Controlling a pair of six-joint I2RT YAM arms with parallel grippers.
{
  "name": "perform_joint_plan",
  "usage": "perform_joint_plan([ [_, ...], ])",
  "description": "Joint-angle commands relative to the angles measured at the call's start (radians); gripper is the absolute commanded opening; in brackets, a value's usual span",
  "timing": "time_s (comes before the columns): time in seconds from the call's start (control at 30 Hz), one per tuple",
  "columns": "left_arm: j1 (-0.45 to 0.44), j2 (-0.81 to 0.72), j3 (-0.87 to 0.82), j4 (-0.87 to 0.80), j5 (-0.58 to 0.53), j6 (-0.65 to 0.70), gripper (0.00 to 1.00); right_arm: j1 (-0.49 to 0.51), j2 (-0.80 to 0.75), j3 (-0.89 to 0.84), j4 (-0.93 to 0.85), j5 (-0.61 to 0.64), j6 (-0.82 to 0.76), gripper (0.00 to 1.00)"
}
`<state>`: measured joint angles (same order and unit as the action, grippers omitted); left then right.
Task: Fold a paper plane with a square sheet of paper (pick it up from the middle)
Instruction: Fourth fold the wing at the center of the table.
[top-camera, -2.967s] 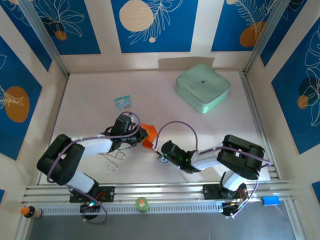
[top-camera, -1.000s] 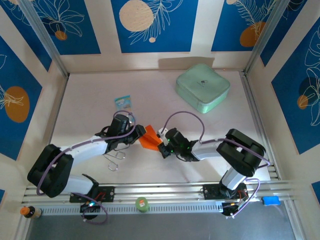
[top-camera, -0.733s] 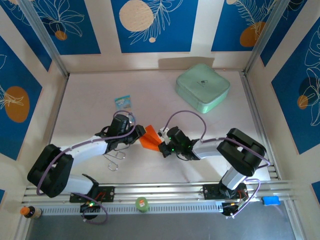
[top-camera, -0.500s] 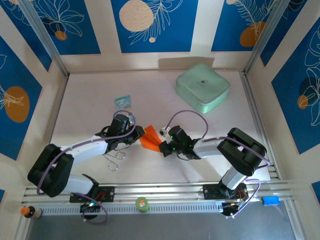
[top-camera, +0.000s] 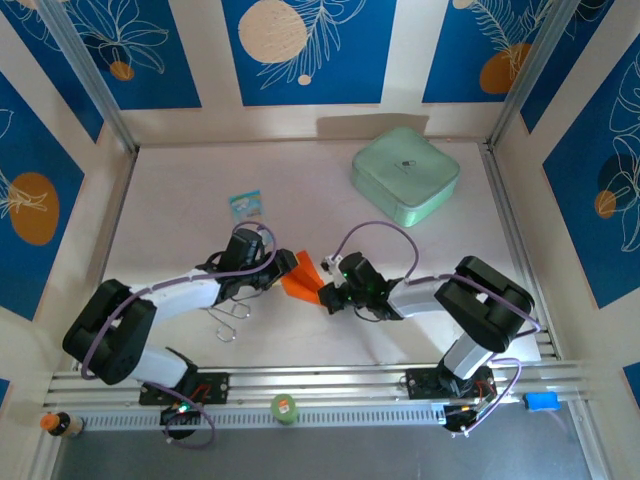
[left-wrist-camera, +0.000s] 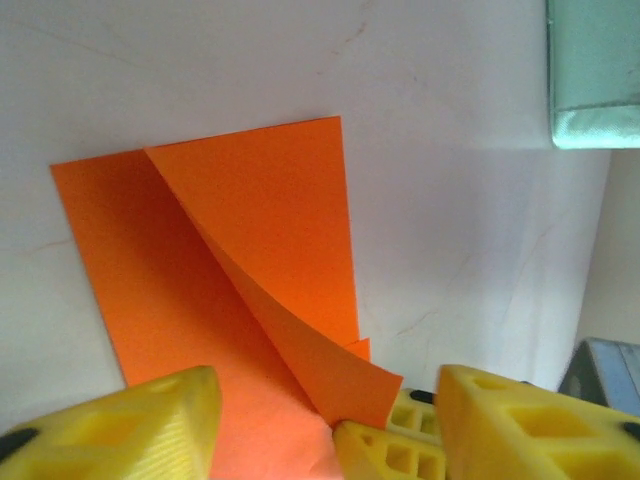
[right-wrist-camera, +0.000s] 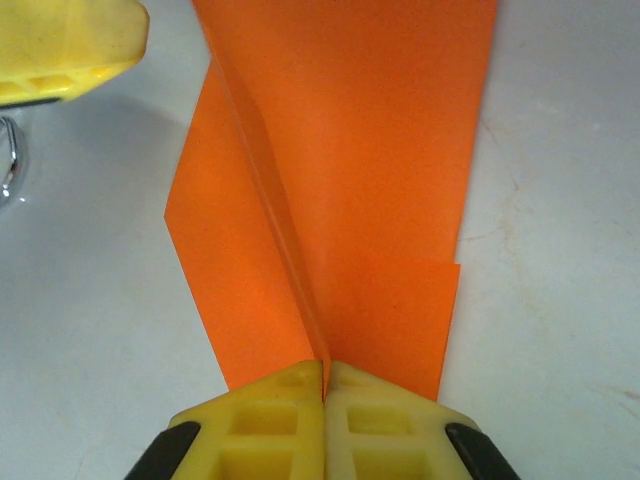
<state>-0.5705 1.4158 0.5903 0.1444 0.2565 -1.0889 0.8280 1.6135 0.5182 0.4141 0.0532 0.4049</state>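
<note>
Right gripper (right-wrist-camera: 323, 405) pinches the orange sheet of paper (right-wrist-camera: 350, 150); left gripper (left-wrist-camera: 320, 425) spread astride it.

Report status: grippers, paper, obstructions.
Right gripper shut on creased bright orange paper sheet. Left gripper open at the paper, gripping nothing. Mint-green square box and small blue-and-white packet sit well apart.

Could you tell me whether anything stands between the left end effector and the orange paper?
Nothing visible does: the open left end effector straddles the square sheet of paper, and the right end effector pinches its fold.
</note>
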Motion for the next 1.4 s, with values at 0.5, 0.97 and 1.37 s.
perform_joint_plan([
  [0.5,-0.006,0.08,0.102,-0.142,-0.012,-0.009,0.65,0.142,-0.043,-0.015,0.036,0.275,-0.284,0.09],
  [0.97,-0.004,0.094,0.094,-0.135,-0.003,-0.036,0.19,0.232,-0.041,-0.029,0.075,0.397,-0.442,0.2],
  [1.37,-0.004,0.075,0.08,-0.131,-0.013,-0.056,0.09,0.291,-0.005,0.036,0.009,0.496,-0.473,0.25],
])
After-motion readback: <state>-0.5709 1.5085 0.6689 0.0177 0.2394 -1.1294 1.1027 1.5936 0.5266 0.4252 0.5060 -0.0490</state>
